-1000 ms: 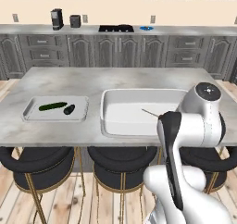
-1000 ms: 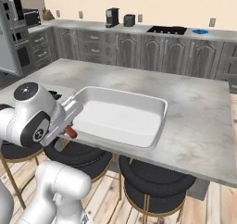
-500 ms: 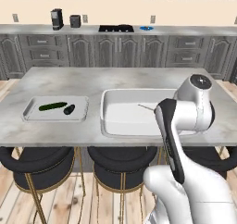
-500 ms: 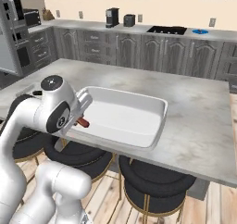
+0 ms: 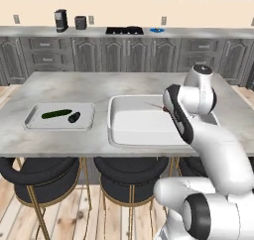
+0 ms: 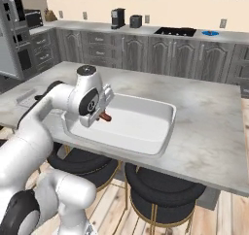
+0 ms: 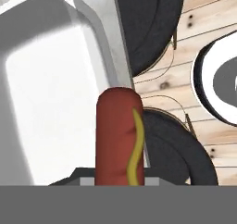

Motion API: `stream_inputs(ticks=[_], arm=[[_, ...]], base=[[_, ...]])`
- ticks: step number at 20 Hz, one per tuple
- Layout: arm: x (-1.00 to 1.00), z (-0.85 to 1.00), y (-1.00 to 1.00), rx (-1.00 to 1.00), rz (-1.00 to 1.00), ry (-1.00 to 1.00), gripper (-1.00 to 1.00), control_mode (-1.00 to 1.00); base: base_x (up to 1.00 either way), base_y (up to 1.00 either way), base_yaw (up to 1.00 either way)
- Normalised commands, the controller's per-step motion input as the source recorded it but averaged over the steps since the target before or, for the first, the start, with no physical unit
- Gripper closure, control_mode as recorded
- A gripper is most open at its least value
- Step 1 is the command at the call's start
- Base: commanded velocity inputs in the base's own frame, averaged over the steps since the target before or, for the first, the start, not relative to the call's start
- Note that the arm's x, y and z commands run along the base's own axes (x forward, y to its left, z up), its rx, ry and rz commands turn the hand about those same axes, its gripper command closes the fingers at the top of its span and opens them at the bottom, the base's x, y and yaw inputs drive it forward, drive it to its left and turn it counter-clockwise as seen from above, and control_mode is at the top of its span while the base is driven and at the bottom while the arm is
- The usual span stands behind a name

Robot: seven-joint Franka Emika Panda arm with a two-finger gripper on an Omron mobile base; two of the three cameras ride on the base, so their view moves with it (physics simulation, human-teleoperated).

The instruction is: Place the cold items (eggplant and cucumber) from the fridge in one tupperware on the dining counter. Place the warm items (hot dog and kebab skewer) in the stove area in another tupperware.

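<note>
My gripper [image 6: 100, 115] is shut on the hot dog [image 6: 105, 117], a red sausage with a yellow mustard stripe [image 7: 118, 135]. It hangs over the near rim of the large white tupperware [image 5: 139, 130] [image 6: 146, 132] in the middle of the dining counter. In the hand view the sausage lies across that rim [image 7: 104, 42], with stools and floor beyond. A thin skewer-like stick [image 5: 153, 105] pokes out from behind my arm above this tupperware, part of the hot dog I hold. The smaller tupperware [image 5: 34, 121] at the counter's left holds the green cucumber [image 5: 56, 114] and the dark eggplant [image 5: 74, 117].
Black round stools [image 5: 39, 172] [image 6: 165, 195] stand under the counter's near edge. The back counter carries a stove [image 5: 124, 30], a coffee machine [image 5: 60, 20] and a blue dish [image 5: 158, 30]. The grey marble counter [image 6: 209, 127] runs on to the right of the large tupperware.
My arm has swung up from beside the counter's near edge and carried the hot dog inward, over the rim of the large tupperware. The gripper has stayed shut.
</note>
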Motion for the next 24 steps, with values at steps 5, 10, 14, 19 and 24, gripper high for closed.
stream_inputs(ticks=[5,10,14,19,24], arm=[[0.95,-0.06,-0.15,0.0,0.08,0.17,1.0,-1.0],[0.79,-0.51,-0.04,-0.01,0.08,0.06,1.0,-1.0],[0.67,-0.71,-0.09,-0.03,0.08,0.07,1.0,-1.0],[0.57,-0.74,-0.11,-0.03,0.05,-0.02,1.0,-1.0],[0.46,-0.63,-0.01,-0.02,0.03,-0.14,1.0,-1.0]], base=[[0.0,0.0,0.0],[0.0,0.0,0.0],[0.0,0.0,0.0],[0.0,0.0,0.0],[0.0,0.0,0.0]])
